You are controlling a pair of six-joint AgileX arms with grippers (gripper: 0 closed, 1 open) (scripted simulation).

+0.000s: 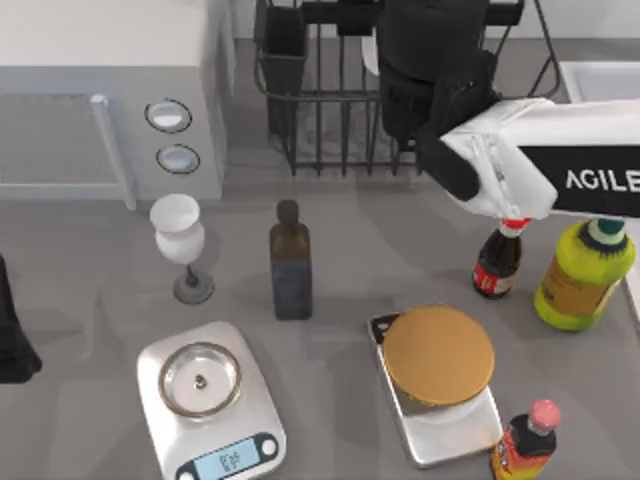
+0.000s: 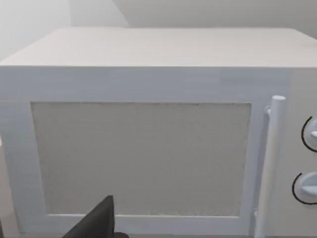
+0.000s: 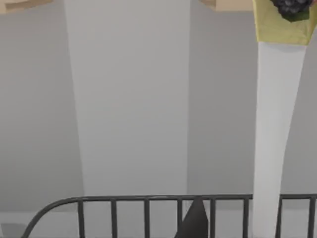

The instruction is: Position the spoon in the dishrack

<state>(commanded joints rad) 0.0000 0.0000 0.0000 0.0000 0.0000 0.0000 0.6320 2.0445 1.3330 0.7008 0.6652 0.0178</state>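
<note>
Right gripper (image 1: 432,75) sits over the dishrack (image 1: 330,120) at the table's back. Can't tell its grip. Left arm's parked facing the microwave (image 2: 148,144).

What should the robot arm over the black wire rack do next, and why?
Probably lower a little and let go, if it carries the spoon. The right arm reaches over the dishrack at the back of the table, and its wrist view looks past the rack's top rail. I can't see the spoon or how the pincer stands. The left arm sits parked at the table's left edge.

Microwave (image 1: 110,95), goblet (image 1: 180,240), scales — left (image 1: 210,400); bottles — right (image 1: 585,275).
</note>
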